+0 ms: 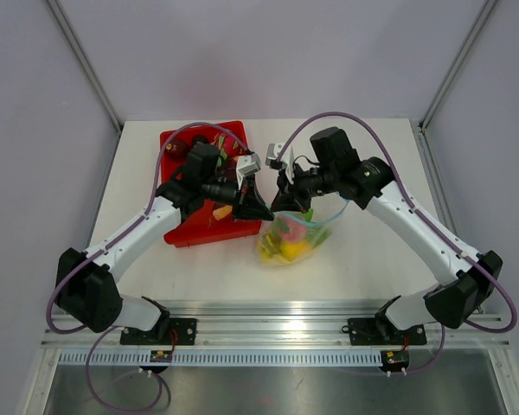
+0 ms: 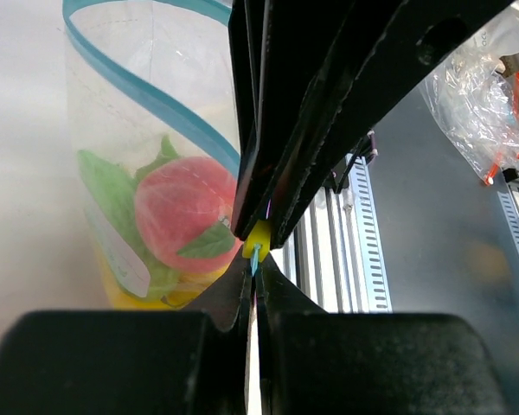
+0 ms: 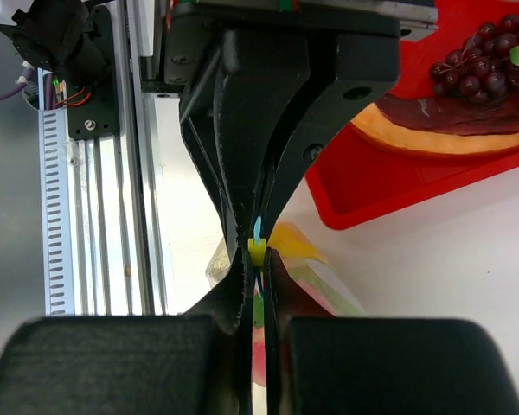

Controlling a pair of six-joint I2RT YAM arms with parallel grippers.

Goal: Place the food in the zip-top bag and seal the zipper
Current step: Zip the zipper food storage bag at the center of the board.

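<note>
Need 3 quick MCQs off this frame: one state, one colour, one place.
1. The left gripper is: A wide open; B shut on the zipper; C out of view.
2. The zipper on the bag is: A teal; B red; C black.
3. The papaya slice lies: A in the bag; B in the red tray; C in the left gripper.
Key: 1B, its fingers pinch the strip; 2A, a blue-teal band rims the bag's mouth; 3B, it rests inside the tray's wall.

My top camera looks down on the whole table (image 1: pixel 363 259) from behind me. My wrist cameras sit very close, facing each other across what seems the pinched zipper (image 2: pixel 143 89).
</note>
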